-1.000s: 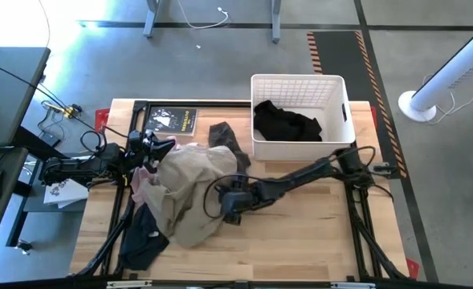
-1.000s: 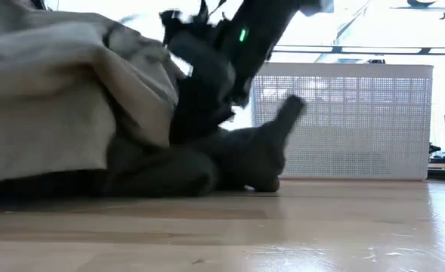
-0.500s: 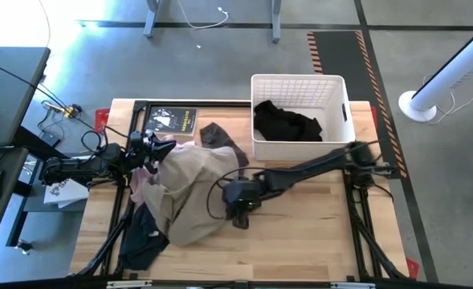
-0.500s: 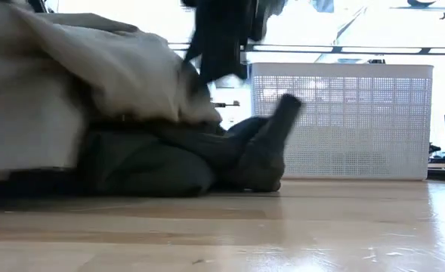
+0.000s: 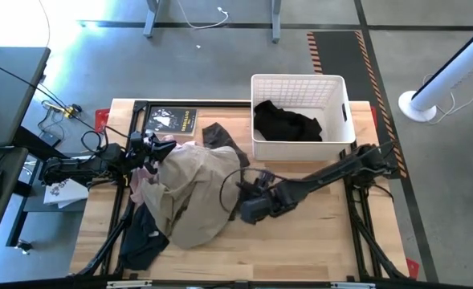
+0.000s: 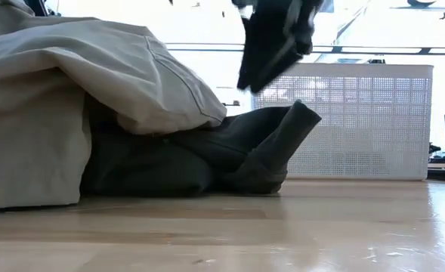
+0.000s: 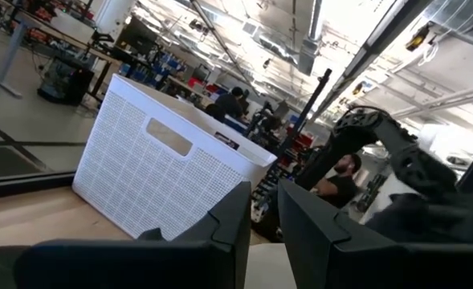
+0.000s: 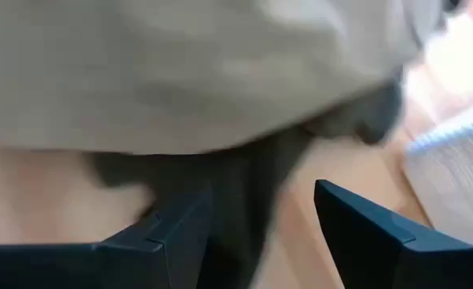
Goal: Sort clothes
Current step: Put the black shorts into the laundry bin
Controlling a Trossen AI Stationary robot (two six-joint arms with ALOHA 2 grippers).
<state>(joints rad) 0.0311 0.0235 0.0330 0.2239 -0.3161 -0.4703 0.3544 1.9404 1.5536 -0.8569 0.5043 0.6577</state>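
Observation:
A beige garment [image 5: 189,191] lies heaped at the table's left middle, over a pale pink one [image 5: 142,183] and a navy one [image 5: 144,239]. It drapes over a dark olive-brown garment [image 6: 230,155], which also shows in the high view [image 5: 222,138]. A black garment [image 5: 286,122] lies in the white basket [image 5: 339,108]. My left gripper [image 5: 156,149] is at the beige garment's far left edge, its fingers [image 7: 240,221] close together. My right gripper [image 5: 248,212] is part open and empty, raised above the table [image 6: 275,41] just right of the beige heap [image 8: 180,72]. My left gripper seems shut on the beige garment's far left edge [image 5: 168,154], coming level from the table's left. The wrist view shows only a pale strip [image 7: 260,261] low between the fingers. How many layers it has, I cannot tell. The garment slopes down from there onto the pile.
A dark flat book [image 5: 170,120] lies at the far left edge. The basket stands at the far right. Bare wood [image 5: 300,241] spreads along the near right of the table. People show in the room beyond the table in the left wrist view [image 7: 340,181].
My right gripper has risen out of the clothes and gone a little toward the table's right edge. The beige garment's right edge has dropped and now drapes over the olive-brown garment.

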